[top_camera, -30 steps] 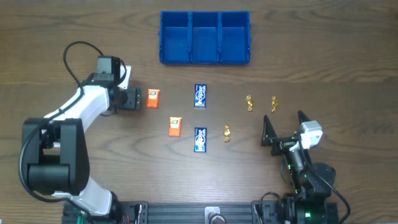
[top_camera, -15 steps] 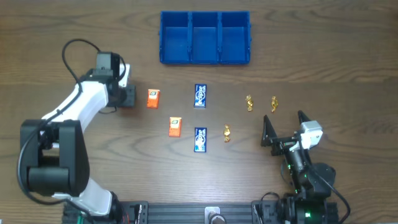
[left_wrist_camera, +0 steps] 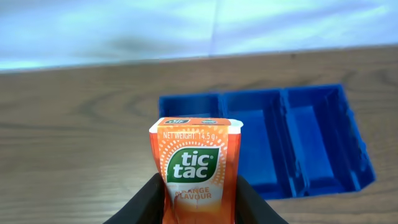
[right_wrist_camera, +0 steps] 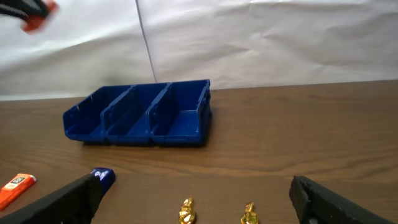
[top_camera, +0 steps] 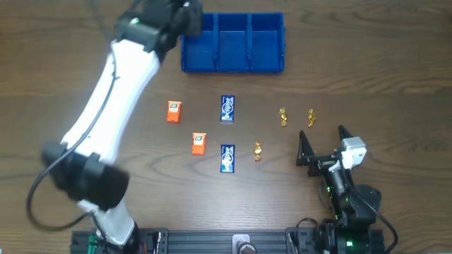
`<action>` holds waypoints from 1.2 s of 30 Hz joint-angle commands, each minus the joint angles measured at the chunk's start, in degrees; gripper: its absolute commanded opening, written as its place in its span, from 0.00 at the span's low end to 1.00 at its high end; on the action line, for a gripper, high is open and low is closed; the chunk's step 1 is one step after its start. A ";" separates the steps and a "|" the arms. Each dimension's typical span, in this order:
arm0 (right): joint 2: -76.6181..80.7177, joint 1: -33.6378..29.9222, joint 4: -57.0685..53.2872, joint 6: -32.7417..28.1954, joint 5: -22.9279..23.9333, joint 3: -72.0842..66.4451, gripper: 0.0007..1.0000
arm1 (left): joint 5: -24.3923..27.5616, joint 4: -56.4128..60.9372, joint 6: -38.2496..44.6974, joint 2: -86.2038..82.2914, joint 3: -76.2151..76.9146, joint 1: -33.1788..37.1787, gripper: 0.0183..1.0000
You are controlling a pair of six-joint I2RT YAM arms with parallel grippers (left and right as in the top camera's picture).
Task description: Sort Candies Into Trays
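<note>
**Left arm.** My left gripper [left_wrist_camera: 198, 198] is clamping an orange box [left_wrist_camera: 198, 163] between its fingers [left_wrist_camera: 144, 200], one finger pressing on each narrow side. The box's long axis is running along the fingers, with its lid end pointing away from the wrist and its printed face turned to the wrist camera. I am holding it lifted above the table [top_camera: 367, 85], near the left end of the tray [top_camera: 233, 68]; whether it is over a compartment I cannot tell.

**Tray.** Its three compartments are lying side by side, all showing bare blue floors.

**Table.** A second box [top_camera: 174, 111], a third box [top_camera: 199, 143], a far packet [top_camera: 227, 109] and a near packet [top_camera: 227, 158] are lying flat, their long axes pointing roughly toward the tray. Three gold candies [top_camera: 283, 116] are lying to their right.

**Right arm.** My right gripper [top_camera: 322, 134] is held above the table beside the gold candies, its fingers spread wide apart and gripping nothing.
</note>
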 commanded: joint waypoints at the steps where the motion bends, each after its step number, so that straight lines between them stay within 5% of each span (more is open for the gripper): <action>1: -0.39 -0.15 -0.11 -0.50 -0.26 -0.17 1.00 | 0.44 -0.24 -3.58 10.03 4.37 0.07 0.24; 18: -0.39 -0.15 -0.13 -0.50 -0.26 -0.17 1.00 | -0.98 -0.63 -6.32 14.99 4.39 0.90 0.29; 20: -0.39 -0.15 -0.13 -0.50 -0.26 -0.17 1.00 | -1.01 -0.66 -6.32 14.99 4.39 0.98 0.35; 26: -0.39 -0.15 -0.11 -0.50 -0.26 -0.17 1.00 | -1.36 -1.05 -6.32 14.64 4.39 1.01 0.77; 31: -0.39 -0.15 -0.11 -0.50 -0.26 -0.20 1.00 | -2.82 -2.93 -6.36 3.32 0.55 0.61 0.84; 36: -0.39 -0.15 -0.11 -0.50 -0.26 -0.17 1.00 | -2.80 -1.46 -6.78 -18.16 -20.41 -1.42 0.92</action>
